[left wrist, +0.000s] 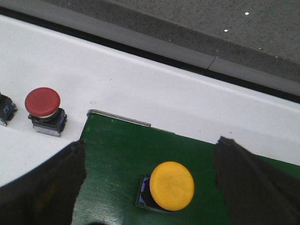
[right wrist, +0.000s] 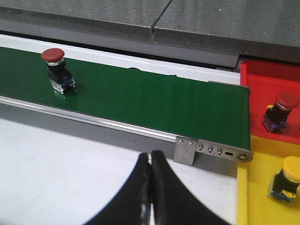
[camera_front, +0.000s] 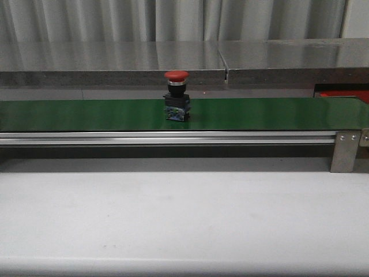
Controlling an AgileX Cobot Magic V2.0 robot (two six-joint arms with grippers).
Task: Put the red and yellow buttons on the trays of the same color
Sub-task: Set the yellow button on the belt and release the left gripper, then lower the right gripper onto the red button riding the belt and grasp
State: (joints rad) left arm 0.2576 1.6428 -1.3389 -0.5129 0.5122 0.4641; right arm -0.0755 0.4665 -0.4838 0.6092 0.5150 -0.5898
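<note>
- green belt (camera_front: 259, 113) crosses white table (camera_front: 184, 213); red button (camera_front: 176, 96) upright on it.
- my left gripper (left wrist: 150, 187) wide open, empty, straddling yellow button (left wrist: 171, 185).
- my right gripper (right wrist: 150, 187) closed, empty.

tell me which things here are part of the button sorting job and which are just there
Part of the job:
- red button on the belt
- yellow button on the belt
- red tray, two red buttons in it
- yellow tray, one yellow button in it
- red button off the belt

Just there:
- green belt
- grey metal bracket
- stone counter behind
</note>
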